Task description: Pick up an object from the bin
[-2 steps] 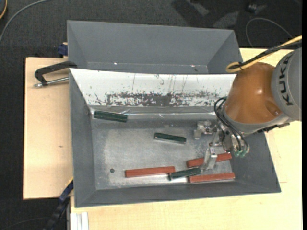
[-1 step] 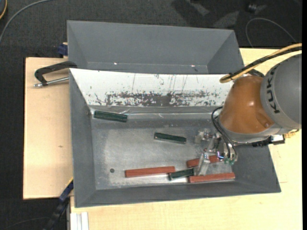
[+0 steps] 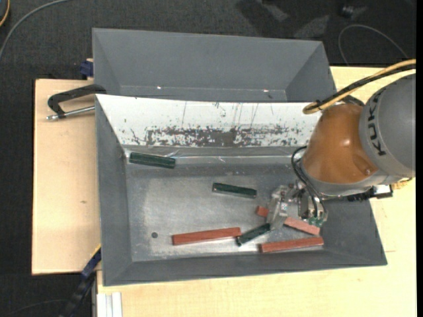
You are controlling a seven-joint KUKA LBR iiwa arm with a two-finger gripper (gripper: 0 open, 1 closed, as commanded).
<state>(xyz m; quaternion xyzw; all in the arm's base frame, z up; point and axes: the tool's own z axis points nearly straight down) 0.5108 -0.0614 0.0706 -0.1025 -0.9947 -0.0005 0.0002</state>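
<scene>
Camera view, looking down into the grey metal bin [image 3: 112, 197]: the arm [image 3: 396, 131] comes in from the rt, w/ its orange wrist cover [image 3: 337, 147] low over the bin's rt side. The claw [image 3: 285, 207] is down nr the floor in the lower-rt part of the bin. Can't tell whether the claw is apart or together (metal parts and cables bunch up there, too cluttered to read), nor whether it grips anything.

Things nearest the claw:
- left end of a red bar that passes behind the claw, just beside it on the view's left; touching or not, can't tell.
- right part of that same red bar, partly hidden by the claw, tilted, lying flat on the bin floor.
- slanted dark green stick [image 3: 253, 234], its upper end pointing toward the claw, lower end down-left.
- long red bar [image 3: 292, 245], nr the front wall, almost level, below the tilted red bar and close to it.

Further off: a long red bar [image 3: 206, 236] lies flat left of these, its rt end just beside the lower end of the slanted stick. A middle green stick [image 3: 234, 190] lies up-left of the claw, apart from it. A far green stick [image 3: 152, 159] sits at the foot of the back wall in the bin's upper-left, well apart from all the rest. All lie loose and single, no heap.
</scene>
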